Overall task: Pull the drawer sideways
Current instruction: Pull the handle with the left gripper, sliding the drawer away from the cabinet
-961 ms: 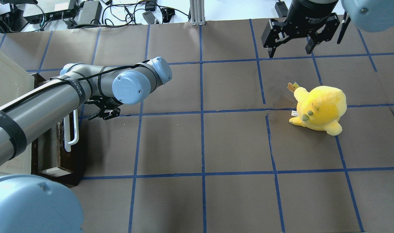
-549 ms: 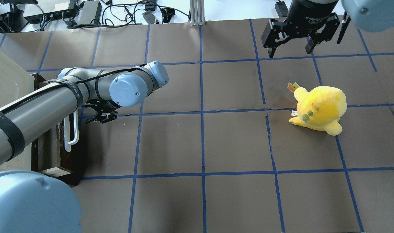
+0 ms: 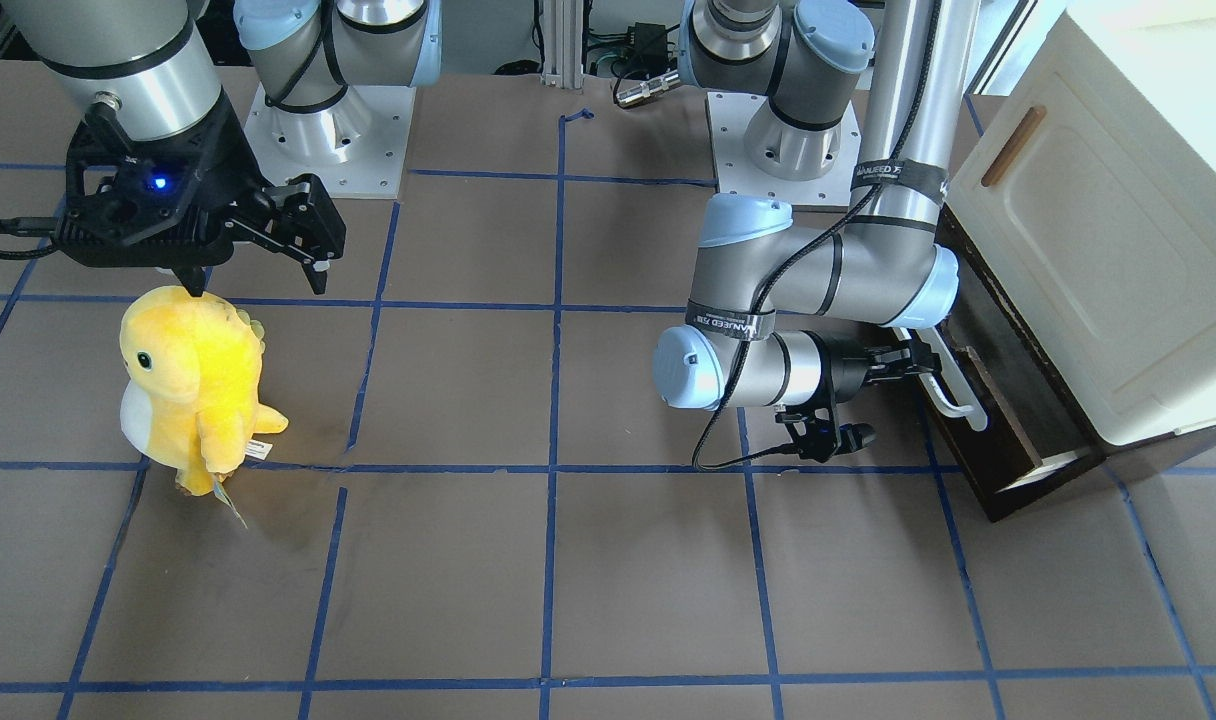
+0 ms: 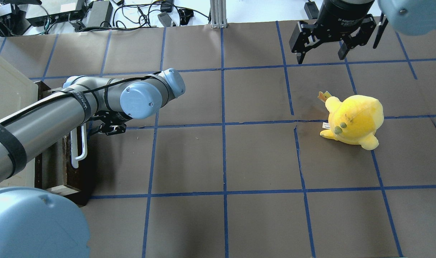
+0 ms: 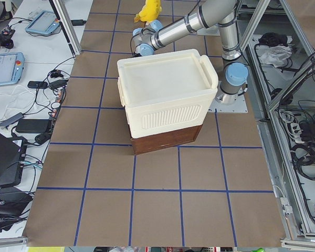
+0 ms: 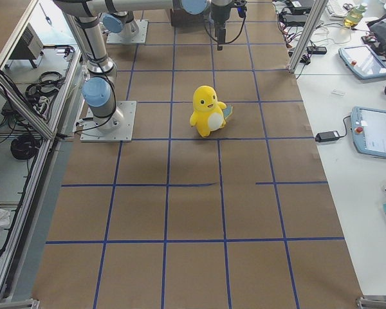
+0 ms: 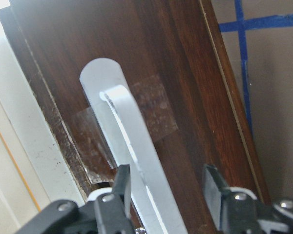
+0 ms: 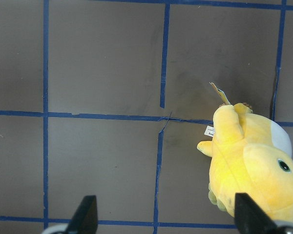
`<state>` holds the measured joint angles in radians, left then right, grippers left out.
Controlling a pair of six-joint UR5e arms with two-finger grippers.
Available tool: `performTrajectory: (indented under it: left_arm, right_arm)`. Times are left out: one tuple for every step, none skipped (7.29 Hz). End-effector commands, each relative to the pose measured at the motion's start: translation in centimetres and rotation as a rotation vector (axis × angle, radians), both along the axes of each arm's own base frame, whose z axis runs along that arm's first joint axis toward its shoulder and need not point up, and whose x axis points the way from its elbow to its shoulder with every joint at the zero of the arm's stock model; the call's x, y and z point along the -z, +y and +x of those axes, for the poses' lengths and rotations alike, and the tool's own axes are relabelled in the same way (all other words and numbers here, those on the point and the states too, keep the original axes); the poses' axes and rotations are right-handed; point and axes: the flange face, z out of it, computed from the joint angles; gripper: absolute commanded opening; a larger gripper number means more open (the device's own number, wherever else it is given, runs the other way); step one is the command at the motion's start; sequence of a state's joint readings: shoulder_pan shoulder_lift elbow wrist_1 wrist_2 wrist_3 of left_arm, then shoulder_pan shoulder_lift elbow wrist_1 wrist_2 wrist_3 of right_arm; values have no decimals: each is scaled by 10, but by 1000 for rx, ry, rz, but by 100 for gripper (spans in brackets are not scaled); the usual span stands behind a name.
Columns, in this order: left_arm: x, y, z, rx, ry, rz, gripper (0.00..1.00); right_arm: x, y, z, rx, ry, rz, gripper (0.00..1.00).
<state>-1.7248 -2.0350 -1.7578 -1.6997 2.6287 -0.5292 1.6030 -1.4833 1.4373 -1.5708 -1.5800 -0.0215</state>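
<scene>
Dark-brown drawer (image 4: 82, 184) sits at the table's (image 4: 261, 157) nine o'clock; the left gripper (image 7: 166, 173) straddles its white bar handle (image 7: 132, 131), released. Off-centre between the jaws, the bar could slip a lopsided clench. At one o'clock the right gripper (image 4: 321, 57) hangs released.

Drawer (image 3: 1003, 440): wide, shallow, dark brown wooden front. Sits at the table's left end, lowest in the cream-white cabinet (image 3: 1098, 250). Pulled part-way out, with a strip of pale interior showing behind the front. Long white bar handle (image 7: 132, 126) runs along the front, with clear tape around its rounded end mount.
</scene>
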Motion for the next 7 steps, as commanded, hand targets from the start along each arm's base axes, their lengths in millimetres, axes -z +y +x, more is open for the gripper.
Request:
performTrajectory:
  left_arm:
    - [-1, 0, 1, -2, 0, -1, 44]
    - [-1, 0, 1, -2, 0, -1, 42]
    - [-1, 0, 1, -2, 0, -1, 38]
    - [-1, 0, 1, -1, 0, 0, 36]
    - [-1, 0, 1, -1, 1, 0, 33]
    - [-5, 0, 1, 3, 3, 3, 27]
    - [-5, -1, 1, 3, 3, 3, 27]
  right_arm:
    - [0, 0, 0, 0, 0, 0, 100]
    - [0, 0, 0, 0, 0, 0, 100]
    - [0, 0, 0, 0, 0, 0, 100]
    - [0, 0, 0, 0, 0, 0, 100]
    - [0, 0, 0, 0, 0, 0, 100]
    - [0, 0, 0, 0, 0, 0, 100]
    - [0, 0, 0, 0, 0, 0, 100]
